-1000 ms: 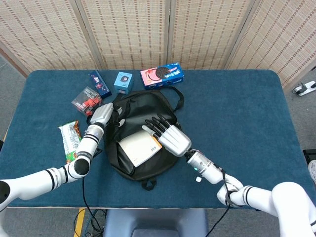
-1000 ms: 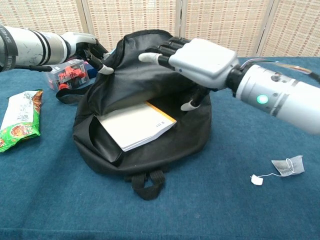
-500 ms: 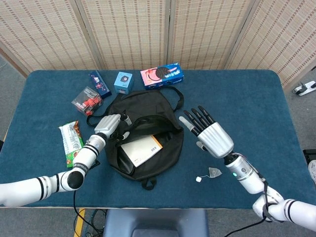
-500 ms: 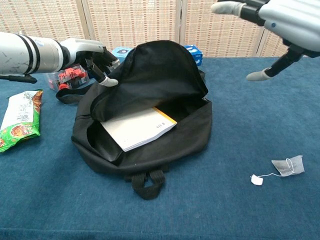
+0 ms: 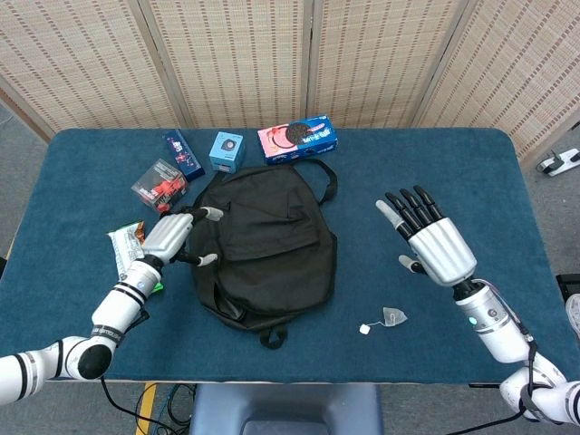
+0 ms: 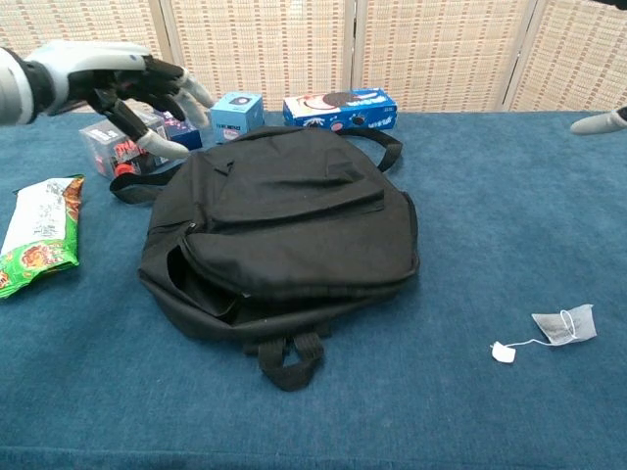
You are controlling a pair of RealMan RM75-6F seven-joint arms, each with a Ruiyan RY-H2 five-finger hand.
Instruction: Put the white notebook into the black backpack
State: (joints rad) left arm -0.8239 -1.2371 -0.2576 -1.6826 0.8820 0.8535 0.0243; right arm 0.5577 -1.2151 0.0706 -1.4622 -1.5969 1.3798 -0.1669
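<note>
The black backpack (image 5: 268, 249) is lying flat in the middle of the blue tabletop (image 5: 471, 172), its flap folded down over the main compartment. The white notebook is not showing in either view; only a dark gap along the bag's lower left edge is staying open. The left hand (image 5: 172, 236) is hovering just beside the backpack's left edge, fingers spread and holding nothing. The right hand (image 5: 433, 243) is floating well apart to the right of the bag, palm down, fingers apart and empty. A tea bag (image 5: 392, 316) is lying near the front edge. A snack packet (image 6: 37, 235), a cookie box (image 5: 298, 138) and a small blue box (image 5: 227, 150) are sitting around the bag.
</note>
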